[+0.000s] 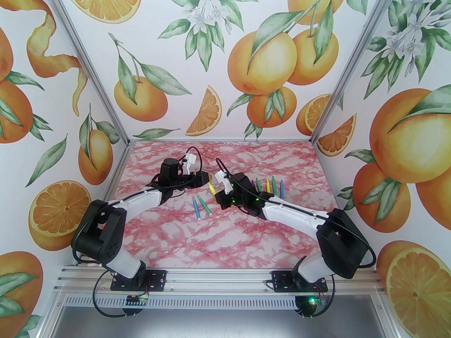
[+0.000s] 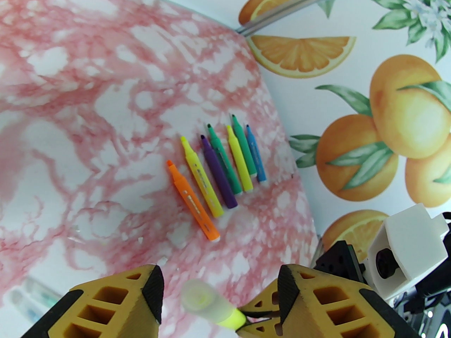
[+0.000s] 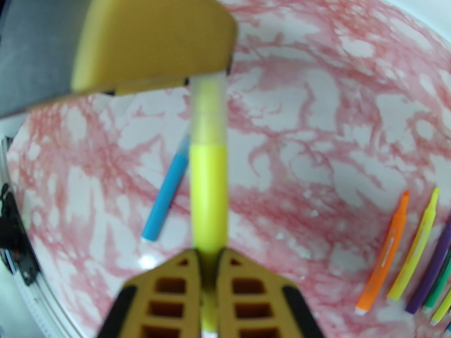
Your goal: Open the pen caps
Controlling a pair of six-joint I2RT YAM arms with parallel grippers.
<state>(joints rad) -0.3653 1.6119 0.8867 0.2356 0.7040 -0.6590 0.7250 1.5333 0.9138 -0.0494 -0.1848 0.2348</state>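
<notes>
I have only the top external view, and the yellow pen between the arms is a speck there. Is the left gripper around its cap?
Observer: From the left wrist view, the left gripper stands open with the clear cap between its fingers, and there is a gap on each side.
Operator: And what is the right one gripping?
Observer: From the right wrist view, the right gripper is shut on the barrel of the yellow pen, below the cap.
Operator: The right arm hides part of the row behind it. How many are there?
Observer: From the left wrist view, seven pens lie side by side, all with bare tips.
</notes>
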